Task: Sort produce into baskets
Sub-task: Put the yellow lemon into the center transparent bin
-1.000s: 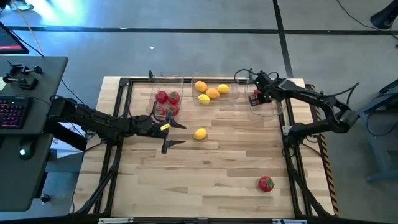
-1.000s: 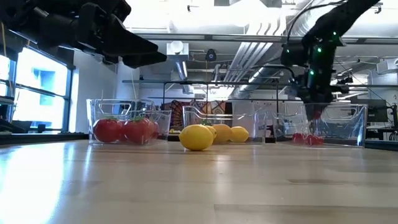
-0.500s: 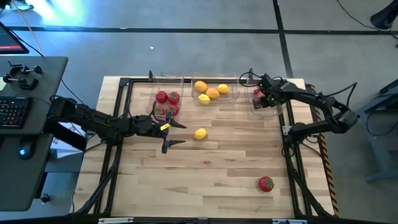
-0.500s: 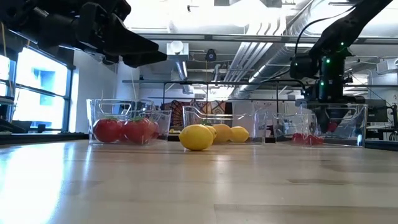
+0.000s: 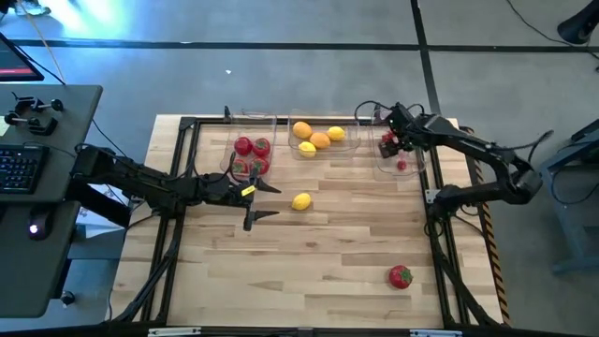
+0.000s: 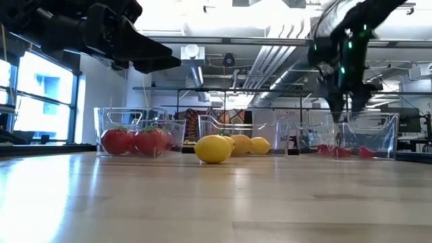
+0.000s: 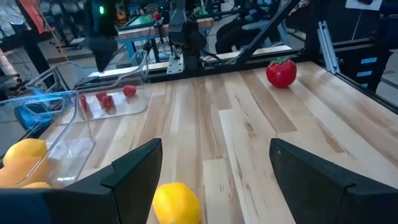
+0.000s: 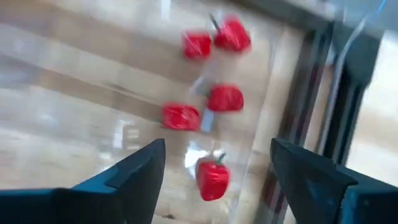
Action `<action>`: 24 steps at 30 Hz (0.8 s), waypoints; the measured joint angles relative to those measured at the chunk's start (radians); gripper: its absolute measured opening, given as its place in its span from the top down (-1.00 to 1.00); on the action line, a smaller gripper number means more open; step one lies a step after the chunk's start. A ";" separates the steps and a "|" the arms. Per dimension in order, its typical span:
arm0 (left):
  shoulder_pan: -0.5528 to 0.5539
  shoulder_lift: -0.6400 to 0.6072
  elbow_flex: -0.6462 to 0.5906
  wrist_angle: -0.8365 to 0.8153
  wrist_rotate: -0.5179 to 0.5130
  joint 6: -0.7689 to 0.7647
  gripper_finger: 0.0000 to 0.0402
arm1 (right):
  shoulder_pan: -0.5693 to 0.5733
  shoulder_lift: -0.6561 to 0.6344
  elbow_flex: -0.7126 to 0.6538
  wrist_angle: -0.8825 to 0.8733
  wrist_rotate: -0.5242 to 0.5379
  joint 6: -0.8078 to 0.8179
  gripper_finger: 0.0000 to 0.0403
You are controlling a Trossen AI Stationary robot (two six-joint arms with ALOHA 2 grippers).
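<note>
Red berries (image 8: 213,177) lie beneath the right claw (image 8: 214,163), spread wide, holding nothing.

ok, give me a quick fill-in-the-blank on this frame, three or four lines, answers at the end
1. The right gripper hangs above the bin holding small red ____.
2. The lemon just ahead of the open left gripper lies on the ____.
3. The lone tomato on the table sits nearer the ____ arm.
4. The middle bin holds ____ citrus fruits.

Answers: berries; table; right; four

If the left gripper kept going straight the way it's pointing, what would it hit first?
Most likely something toward the right side of the table, after passing well above the loose yellow lemon, which lies just ahead of the open left gripper, between its fingers in the wrist view. Depth is hard to judge.
</note>
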 joint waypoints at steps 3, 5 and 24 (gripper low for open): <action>0.001 0.000 0.000 0.000 0.000 0.003 -0.40 | 0.093 -0.050 0.049 0.007 0.008 -0.039 -0.38; 0.001 0.000 0.000 0.000 0.000 0.009 -0.40 | 0.168 -0.078 0.062 0.034 0.002 -0.064 -0.37; 0.032 -0.048 -0.125 0.067 0.016 -0.050 -0.13 | 0.755 0.282 0.062 0.700 -0.078 -0.218 -0.39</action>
